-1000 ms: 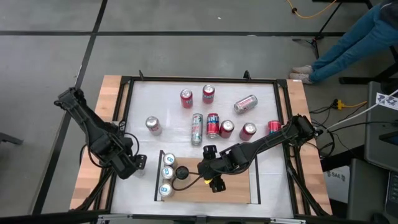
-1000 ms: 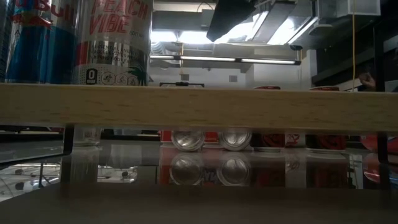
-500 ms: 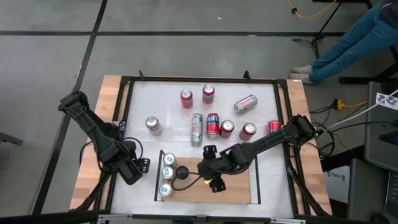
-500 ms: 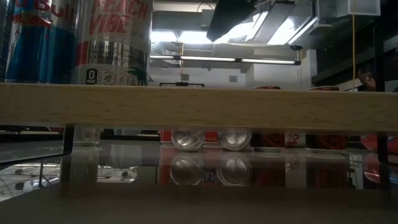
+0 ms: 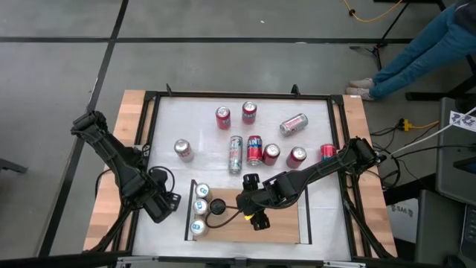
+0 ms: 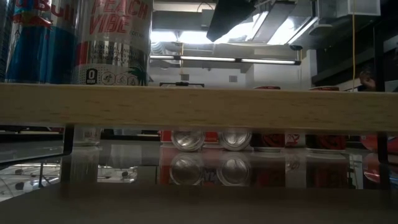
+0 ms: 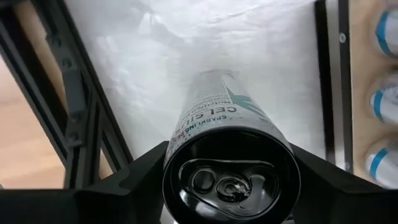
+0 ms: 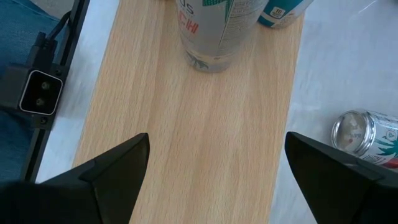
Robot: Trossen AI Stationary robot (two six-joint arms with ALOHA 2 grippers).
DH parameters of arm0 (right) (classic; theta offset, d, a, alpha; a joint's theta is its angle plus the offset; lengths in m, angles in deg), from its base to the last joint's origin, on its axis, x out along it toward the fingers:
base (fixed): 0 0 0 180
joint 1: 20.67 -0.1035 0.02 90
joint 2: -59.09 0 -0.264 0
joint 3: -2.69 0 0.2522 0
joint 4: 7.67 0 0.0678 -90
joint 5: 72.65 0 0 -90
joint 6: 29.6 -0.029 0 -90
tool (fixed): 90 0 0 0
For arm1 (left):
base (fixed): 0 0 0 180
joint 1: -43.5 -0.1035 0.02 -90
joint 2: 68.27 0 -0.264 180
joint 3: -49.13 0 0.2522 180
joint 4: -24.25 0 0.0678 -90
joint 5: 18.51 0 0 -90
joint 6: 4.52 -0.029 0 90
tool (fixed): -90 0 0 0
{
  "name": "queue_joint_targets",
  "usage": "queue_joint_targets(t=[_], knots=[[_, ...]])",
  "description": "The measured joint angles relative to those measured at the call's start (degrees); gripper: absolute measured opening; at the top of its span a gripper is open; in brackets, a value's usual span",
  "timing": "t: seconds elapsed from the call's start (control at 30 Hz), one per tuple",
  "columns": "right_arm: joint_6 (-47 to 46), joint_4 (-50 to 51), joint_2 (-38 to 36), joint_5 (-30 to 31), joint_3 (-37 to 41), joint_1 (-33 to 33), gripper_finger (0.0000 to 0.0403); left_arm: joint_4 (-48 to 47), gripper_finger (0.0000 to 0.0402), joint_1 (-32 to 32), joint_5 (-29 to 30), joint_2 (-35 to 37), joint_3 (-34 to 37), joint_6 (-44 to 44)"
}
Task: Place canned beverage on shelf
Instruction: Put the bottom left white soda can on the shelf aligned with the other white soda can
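Note:
My left gripper [image 5: 162, 202] is shut on a slim silver can with a black lid [image 7: 224, 124], just left of the shelf; in the high view the gripper hides the can. The shelf [image 5: 256, 229] is a light-wood panel with black rails near the table's front edge. Three blue-and-silver cans [image 5: 200, 208] stand in a row at its left end, with a black-topped can [image 5: 217, 206] beside them. My right gripper [image 5: 256, 217] hangs open and empty over the bare wood [image 8: 199, 124]. My left gripper pinches the can's upper end, just below the black lid rim [image 7: 180, 146], between its two fingers [image 7: 140, 171]. The fingers come from above and run along the can. The can hangs upright below them. I cannot tell whether its bottom touches the table.
Several red and silver cans stand or lie on the white tabletop behind the shelf, among them a lying silver one [image 5: 236, 154] and a standing one [image 5: 183, 150]. The table's black frame [image 7: 74, 106] runs close to my left gripper. A person's legs [image 5: 424, 41] show beyond the far right corner.
My left gripper has gone down a little. It has closed on the can.

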Motion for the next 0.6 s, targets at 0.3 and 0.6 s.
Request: queue_joint_targets(t=[0.3, 0.6], knots=[[0.0, 0.0, 0.02, 0.0, 0.0, 0.0, 0.0363, -1.8, 0.0241, -0.03, 1.36, 0.0, -0.01, -12.55], [0.0, 0.0, 0.02, -0.01, 0.0, 0.04, 0.0363, -1.39, 0.0242, -0.05, 4.13, 0.0, -0.01, -38.9]])
